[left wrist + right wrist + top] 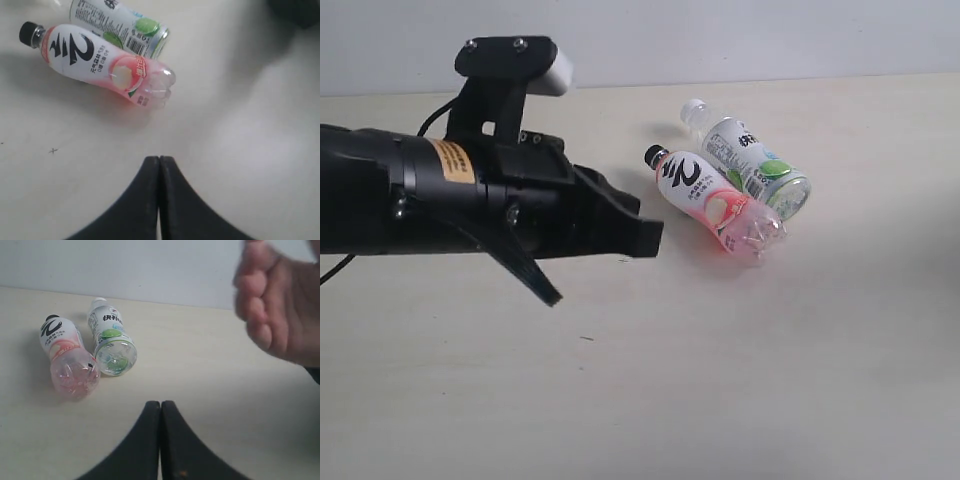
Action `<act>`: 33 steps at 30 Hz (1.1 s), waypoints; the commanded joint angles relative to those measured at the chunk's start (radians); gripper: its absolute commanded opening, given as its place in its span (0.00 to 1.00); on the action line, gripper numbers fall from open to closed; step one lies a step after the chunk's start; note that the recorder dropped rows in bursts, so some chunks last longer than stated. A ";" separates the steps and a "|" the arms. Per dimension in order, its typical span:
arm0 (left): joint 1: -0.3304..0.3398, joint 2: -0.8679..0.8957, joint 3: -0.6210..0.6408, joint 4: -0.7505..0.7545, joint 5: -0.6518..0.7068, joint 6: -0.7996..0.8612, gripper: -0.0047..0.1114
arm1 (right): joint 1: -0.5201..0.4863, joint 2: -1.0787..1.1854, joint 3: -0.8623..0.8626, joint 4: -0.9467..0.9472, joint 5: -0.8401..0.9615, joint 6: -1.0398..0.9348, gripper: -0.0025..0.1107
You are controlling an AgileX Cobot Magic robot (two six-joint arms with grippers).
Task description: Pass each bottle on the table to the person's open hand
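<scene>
Two bottles lie side by side on the table [720,380]. One is black-capped with a pink peach label [715,205] [95,62] [67,357]. Touching it on the far side is the other, white-capped with a green lime label [750,160] [125,27] [111,340]. My left gripper [653,238] [160,159] hangs shut and empty just left of the peach bottle. My right gripper [160,404] is also shut and empty; the exterior view does not show it. The person's hand [280,305] appears blurred with fingers curled, only in the right wrist view.
A pale wall [720,40] runs behind the table's far edge. My left arm's black body [440,200] fills the left of the exterior view. Bare tabletop stretches in front of and to the right of the bottles.
</scene>
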 commanded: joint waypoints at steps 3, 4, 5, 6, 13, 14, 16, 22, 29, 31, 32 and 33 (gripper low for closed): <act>0.051 0.053 -0.168 -0.019 0.164 -0.079 0.04 | -0.004 -0.006 0.002 -0.004 -0.004 -0.002 0.02; 0.062 0.068 -0.203 -0.019 0.205 -0.079 0.04 | -0.004 -0.006 0.002 -0.004 -0.004 -0.002 0.02; 0.072 0.084 -0.236 -0.013 0.242 -0.079 0.04 | -0.004 -0.006 0.002 -0.004 -0.004 -0.002 0.02; 0.080 0.096 -0.261 -0.010 0.275 -0.079 0.04 | -0.004 -0.006 0.002 -0.004 -0.004 -0.002 0.02; 0.107 0.189 -0.394 0.001 0.342 -0.103 0.04 | -0.004 -0.006 0.002 -0.004 -0.004 -0.002 0.02; 0.107 0.201 -0.406 0.001 0.348 -0.105 0.04 | -0.004 -0.006 0.002 -0.004 -0.004 -0.002 0.02; 0.110 0.229 -0.436 0.001 0.365 -0.105 0.04 | -0.004 -0.006 0.002 -0.004 -0.004 -0.002 0.02; 0.110 0.309 -0.518 0.003 0.401 -0.129 0.04 | -0.004 -0.006 0.002 -0.001 -0.004 -0.002 0.02; 0.110 0.392 -0.614 0.039 0.473 -0.129 0.04 | -0.004 -0.006 0.002 -0.001 -0.004 -0.002 0.02; 0.110 0.413 -0.643 0.059 0.497 -0.129 0.04 | -0.004 -0.006 0.002 -0.001 -0.004 -0.002 0.02; 0.112 0.423 -0.656 0.061 0.505 -0.129 0.04 | -0.004 -0.006 0.002 -0.001 -0.004 -0.002 0.02; 0.117 0.432 -0.670 0.065 0.513 -0.129 0.04 | -0.004 -0.006 0.002 -0.003 -0.004 -0.002 0.02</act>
